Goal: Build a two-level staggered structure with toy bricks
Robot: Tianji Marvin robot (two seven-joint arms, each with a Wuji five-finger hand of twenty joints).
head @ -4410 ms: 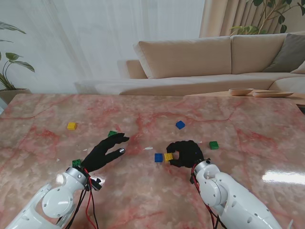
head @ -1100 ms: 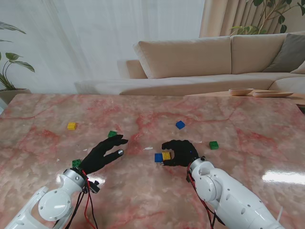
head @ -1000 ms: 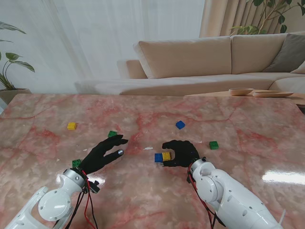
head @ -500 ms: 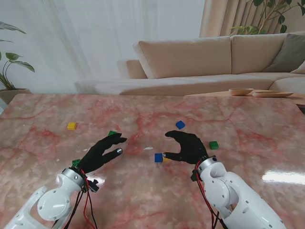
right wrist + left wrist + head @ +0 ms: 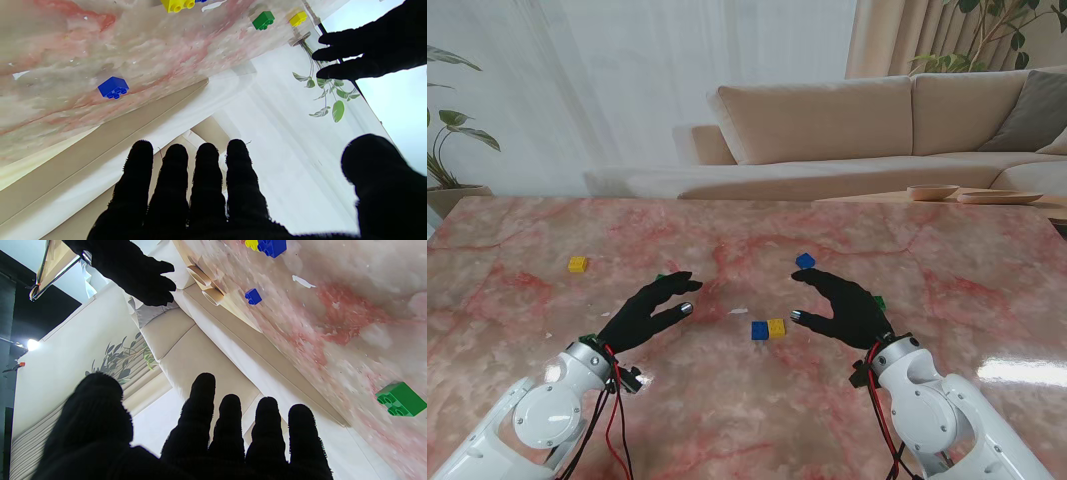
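A blue brick [image 5: 760, 330] and a yellow brick [image 5: 776, 327] lie side by side, touching, on the pink marble table [image 5: 727, 400] between my hands. My right hand [image 5: 842, 305] hovers just right of the pair, open, fingers spread, holding nothing. My left hand [image 5: 652, 310] is open to their left, a short gap away. The left wrist view catches the pair's blue brick [image 5: 273, 246] and yellow brick [image 5: 252, 244] at its edge. The right wrist view shows the yellow brick [image 5: 176, 4] and a sliver of the blue one.
A loose blue brick [image 5: 805, 261] lies farther from me and a yellow one [image 5: 577, 264] at the far left. A green brick [image 5: 879, 301] peeks out behind my right hand. Another green brick [image 5: 400, 399] sits by my left fingers. A sofa [image 5: 847, 125] stands beyond the table.
My right hand has opened, let go of the yellow brick and drawn back to the right. The yellow brick stays beside the blue one. My left hand shifted slightly.
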